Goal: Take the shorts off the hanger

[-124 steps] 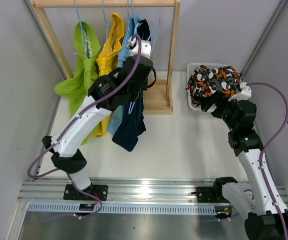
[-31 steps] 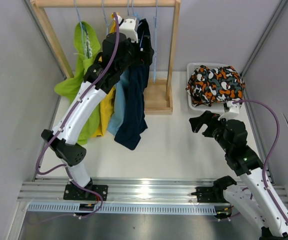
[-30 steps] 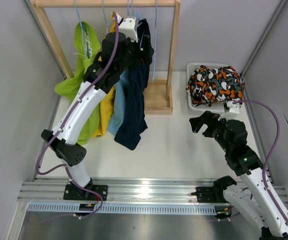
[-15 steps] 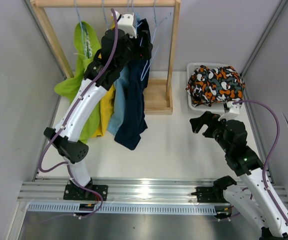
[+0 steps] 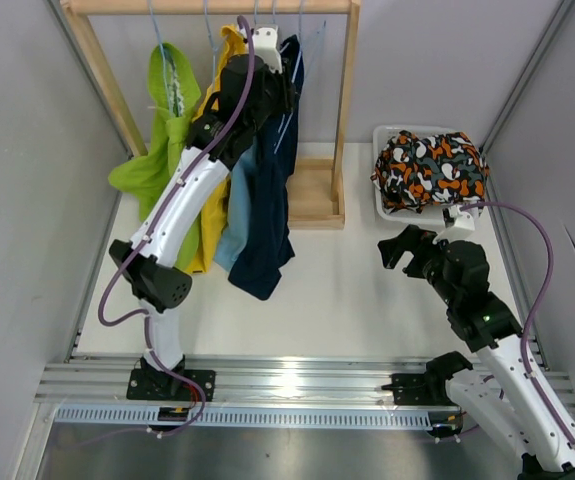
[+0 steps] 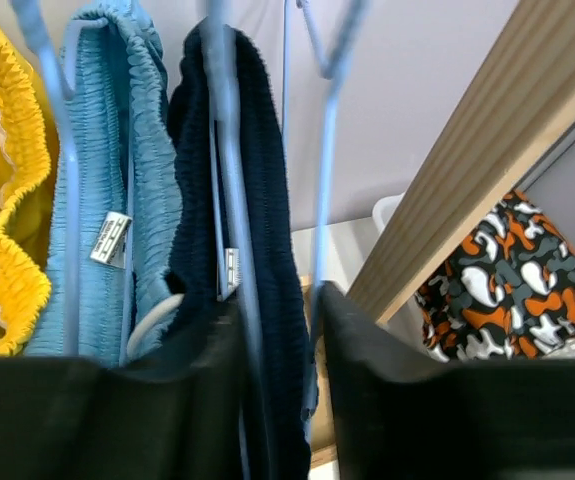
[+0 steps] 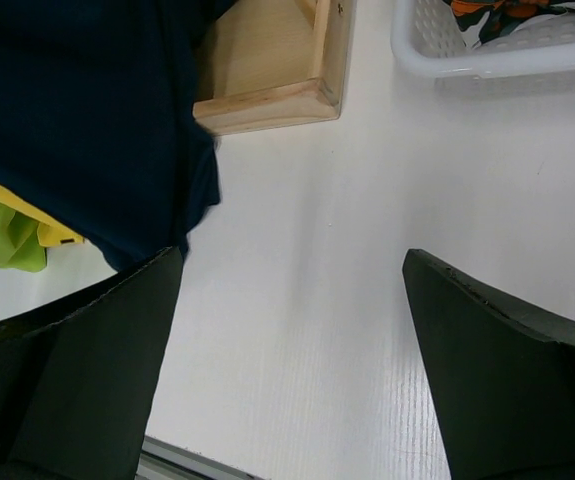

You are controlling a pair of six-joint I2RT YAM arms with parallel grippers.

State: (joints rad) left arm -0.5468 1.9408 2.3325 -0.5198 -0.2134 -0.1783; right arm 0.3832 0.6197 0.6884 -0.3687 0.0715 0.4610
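Lime green shorts (image 5: 162,150), yellow shorts (image 5: 217,100), light blue shorts (image 5: 235,215) and navy shorts (image 5: 267,235) hang on blue wire hangers from the wooden rail (image 5: 207,6). High at the rail, my left gripper (image 5: 272,52) is closing its jaws round the navy shorts' waistband (image 6: 267,200) and its hanger wire (image 6: 222,120). The left wrist view puts that left gripper (image 6: 279,330) beside the light blue shorts (image 6: 117,130). The patterned shorts (image 5: 427,165) lie in the white basket (image 5: 382,205). My right gripper (image 5: 399,250) hovers open and empty over the table; the right wrist view shows this right gripper (image 7: 292,280) holding nothing.
An empty blue hanger (image 6: 332,60) hangs right of the navy shorts, close to the rack's wooden post (image 6: 467,170). The rack's wooden base (image 7: 267,100) sits on the table left of the basket (image 7: 487,60). Grey walls close both sides.
My left arm rose toward the rail and its jaws opened, and are now closing round the navy waistband. The hangers swung slightly. The right arm moved down and away from the basket.
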